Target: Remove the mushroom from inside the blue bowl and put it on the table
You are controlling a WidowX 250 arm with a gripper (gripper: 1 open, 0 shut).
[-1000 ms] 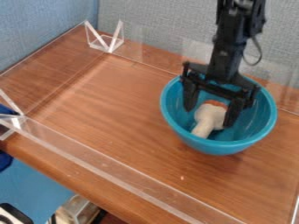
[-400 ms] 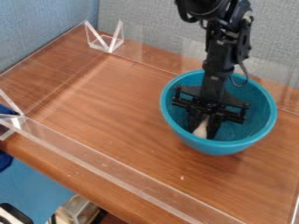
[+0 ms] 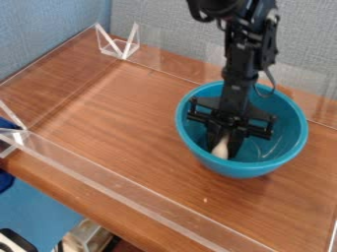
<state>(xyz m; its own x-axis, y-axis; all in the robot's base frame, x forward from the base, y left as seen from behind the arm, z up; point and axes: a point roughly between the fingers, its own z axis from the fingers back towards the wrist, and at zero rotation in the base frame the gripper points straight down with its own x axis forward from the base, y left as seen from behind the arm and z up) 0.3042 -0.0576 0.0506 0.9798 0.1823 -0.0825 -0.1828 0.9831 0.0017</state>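
The blue bowl (image 3: 270, 157) sits on the right side of the table (image 3: 118, 118). Inside it lies the mushroom (image 3: 224, 149), its cream stem showing just below the fingers. My black gripper (image 3: 230, 131) reaches straight down into the bowl from above, and its fingers are shut on the mushroom. The cap is hidden behind the fingers.
Low clear acrylic walls (image 3: 125, 187) run along the table's edges, with a clear triangular bracket (image 3: 120, 44) at the far left corner. A blue object (image 3: 8, 126) pokes in at the left edge. Grey-blue panels stand behind the table.
The gripper dropped into the bowl and its fingers went from wide open to shut around the mushroom. The bowl has shifted slightly left.
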